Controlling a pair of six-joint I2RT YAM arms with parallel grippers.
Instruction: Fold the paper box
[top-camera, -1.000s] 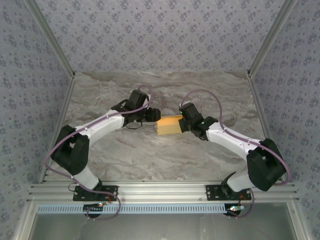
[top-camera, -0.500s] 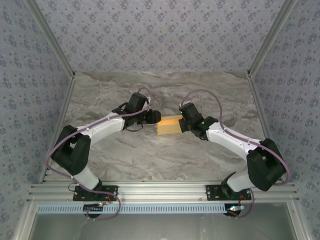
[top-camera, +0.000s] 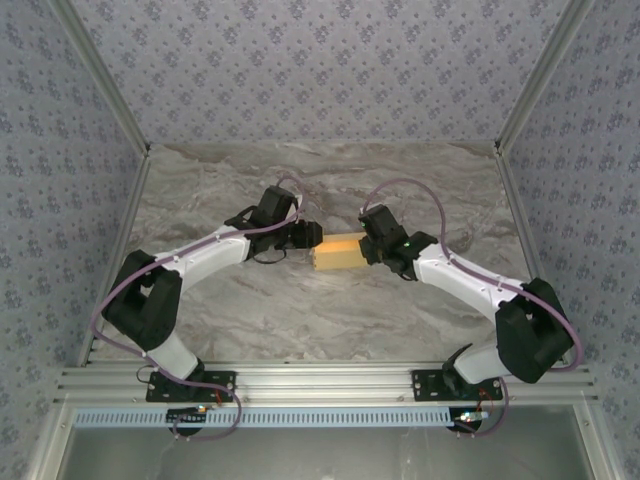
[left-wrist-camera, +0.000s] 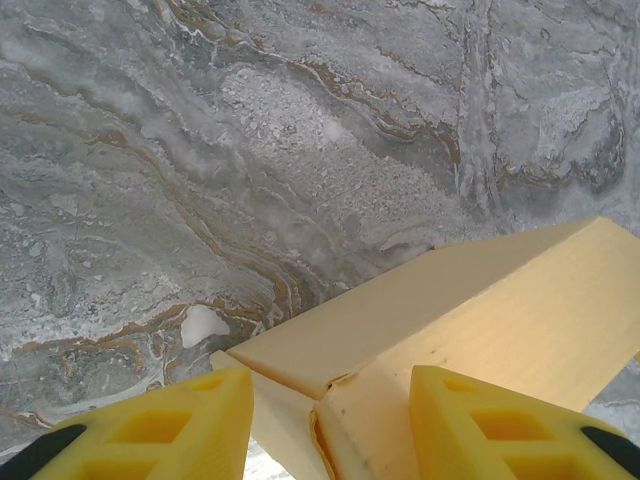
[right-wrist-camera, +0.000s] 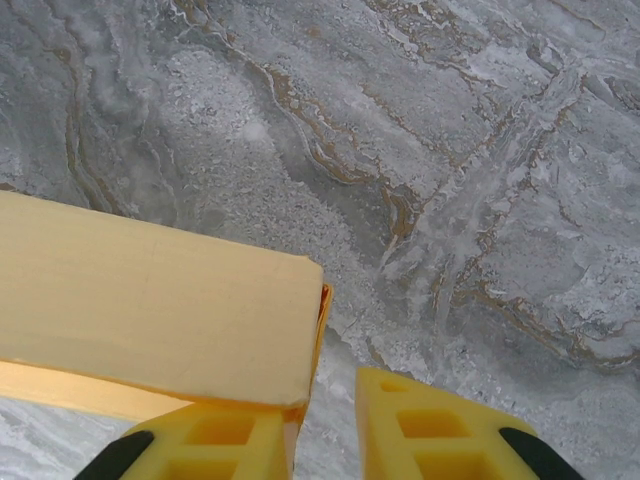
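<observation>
The paper box (top-camera: 338, 251) is a yellow-orange rectangular card box lying on the marble table between the two arms. My left gripper (top-camera: 311, 235) is at its left end. In the left wrist view the box's end corner (left-wrist-camera: 420, 330) sits between the yellow fingers, and the left gripper (left-wrist-camera: 330, 425) is shut on it. My right gripper (top-camera: 367, 246) is at the box's right end. In the right wrist view the right gripper (right-wrist-camera: 325, 435) stands open: the box end (right-wrist-camera: 160, 310) lies on one finger (right-wrist-camera: 215, 440) and the other finger (right-wrist-camera: 440, 430) is apart from it.
The grey veined marble table (top-camera: 300, 310) is bounded by patterned walls at the back and sides and an aluminium rail (top-camera: 320, 382) at the near edge. Purple cables loop over both arms.
The left gripper has barely moved, still at the box's left end. The right gripper has opened and let go of the box's right end. The box has barely shifted.
</observation>
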